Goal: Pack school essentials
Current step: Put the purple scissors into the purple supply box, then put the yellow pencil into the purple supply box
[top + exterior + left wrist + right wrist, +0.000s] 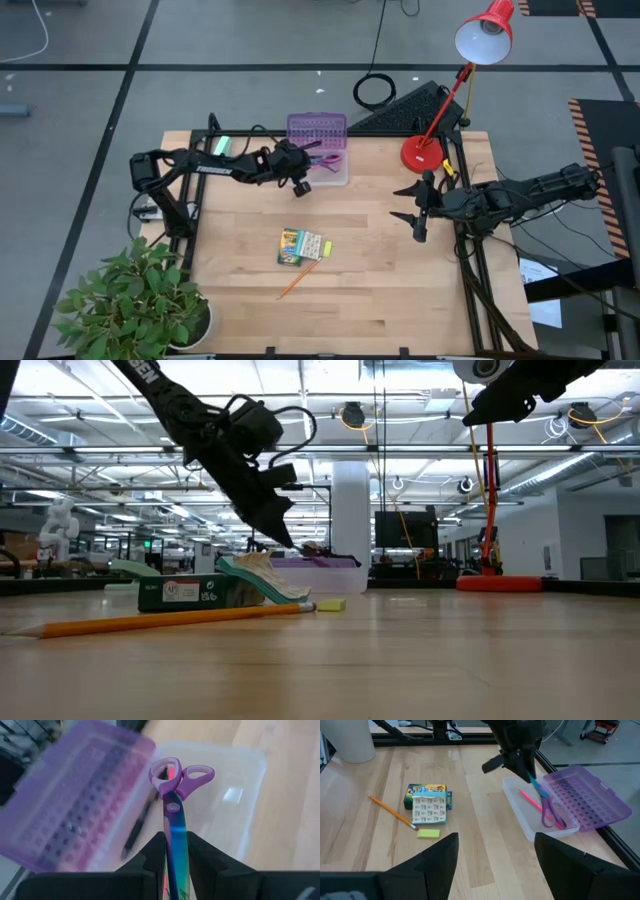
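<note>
1. Purple-handled scissors (176,815): held blade-first, the left gripper (175,855) clamped on the blades, handles hanging over the open clear box (530,817) at the table's (400,290) far edge.
2. A pink pen (532,801) and a dark pen (140,827) lie inside the box; its purple lid (585,797) stands folded back.
3. Crayon box (290,244), small stationery set (429,807), yellow piece (428,833) and orange pencil (298,279): mid-table, close together.
4. Right gripper (420,210): fingers spread apart, empty, near the right edge beside the red lamp (470,60).

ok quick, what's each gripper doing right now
Left gripper: closed on the scissors, holding them over the clear box.
Right gripper: open, empty, at the table's right side.
</note>
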Controlling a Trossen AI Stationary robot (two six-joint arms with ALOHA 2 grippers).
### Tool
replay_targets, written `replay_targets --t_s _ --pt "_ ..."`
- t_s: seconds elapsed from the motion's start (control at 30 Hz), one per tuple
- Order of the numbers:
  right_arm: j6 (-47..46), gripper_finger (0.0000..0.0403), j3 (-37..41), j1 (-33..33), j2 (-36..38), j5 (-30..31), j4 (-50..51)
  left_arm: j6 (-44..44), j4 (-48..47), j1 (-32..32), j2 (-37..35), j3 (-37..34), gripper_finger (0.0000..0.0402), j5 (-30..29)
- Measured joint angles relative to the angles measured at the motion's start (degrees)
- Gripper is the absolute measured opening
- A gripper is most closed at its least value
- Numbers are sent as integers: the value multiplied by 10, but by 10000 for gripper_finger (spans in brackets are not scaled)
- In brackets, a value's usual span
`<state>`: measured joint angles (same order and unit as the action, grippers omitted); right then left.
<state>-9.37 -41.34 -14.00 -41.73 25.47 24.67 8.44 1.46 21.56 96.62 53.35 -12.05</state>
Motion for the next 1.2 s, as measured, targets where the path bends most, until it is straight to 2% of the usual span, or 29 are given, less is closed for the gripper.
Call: replay_targets --t_s 0.67,1.0,1.2 --pt "-2 256 0 0 0 0 0 -22 3 2 32 0 69 -2" --pt "-2 256 0 0 0 0 0 -47 2 2 32 0 130 -11" --pt "-2 256 0 0 0 0 0 -60 6 2 32 0 144 -12"
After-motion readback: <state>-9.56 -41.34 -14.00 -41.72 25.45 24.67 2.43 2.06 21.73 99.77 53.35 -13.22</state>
